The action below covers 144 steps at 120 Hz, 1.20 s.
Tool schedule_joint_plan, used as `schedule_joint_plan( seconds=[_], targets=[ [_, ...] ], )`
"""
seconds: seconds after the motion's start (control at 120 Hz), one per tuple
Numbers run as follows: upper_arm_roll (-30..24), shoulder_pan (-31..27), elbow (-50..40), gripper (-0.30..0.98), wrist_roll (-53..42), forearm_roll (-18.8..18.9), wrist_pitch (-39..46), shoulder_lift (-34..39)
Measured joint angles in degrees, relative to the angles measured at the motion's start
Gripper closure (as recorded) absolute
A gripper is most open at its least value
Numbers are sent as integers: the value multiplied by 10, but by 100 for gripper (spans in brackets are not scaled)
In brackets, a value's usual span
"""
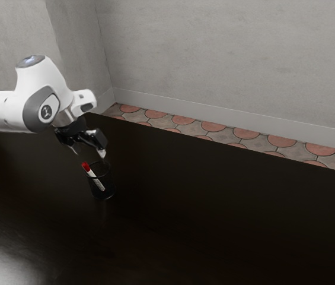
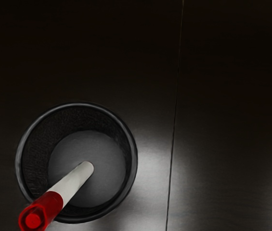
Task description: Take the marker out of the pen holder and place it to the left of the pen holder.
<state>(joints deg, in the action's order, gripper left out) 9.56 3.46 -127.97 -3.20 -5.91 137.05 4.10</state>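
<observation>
- Red cap [image 2: 42,209] up, white barrel down, and there's our marker [image 2: 72,184], inside the pen holder [image 2: 37,149] and leaning hard!
- Its capped end pokes out past the round rim, over to the exterior view's left; the other end is down within the walls.
- Here's the claw [image 1: 89,152], poised just above the holder, its two fingers apart and gripping nothing — daylight between the tips, folks.
- One fingertip hangs right over the holder's mouth, the other out toward the exterior view's left, above the cap's side.
- The white arm [image 1: 42,107] reaches in from the exterior view's left, hand bent downward.
- Holder upright on the dark counter [image 1: 226,208] — a thin seam runs along the surface near it, with a pale sheen just beside.
- And behind, red and grey floor tiles [image 1: 214,126] below a plain grey wall [image 1: 226,53].
</observation>
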Motion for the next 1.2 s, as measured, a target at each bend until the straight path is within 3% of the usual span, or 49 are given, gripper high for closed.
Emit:
schedule_joint_plan(
  seconds=[0.283,0.733,1.042,1.2],
  targets=[
    [46,8,-68,0,-56,2,107,10],
    [51,11,-18,1,-106,-31,100,-82],
    [51,10,-16,53,-124,-51,93,-83],
    [50,11,-16,68,-130,-52,92,-82]
  ],
)
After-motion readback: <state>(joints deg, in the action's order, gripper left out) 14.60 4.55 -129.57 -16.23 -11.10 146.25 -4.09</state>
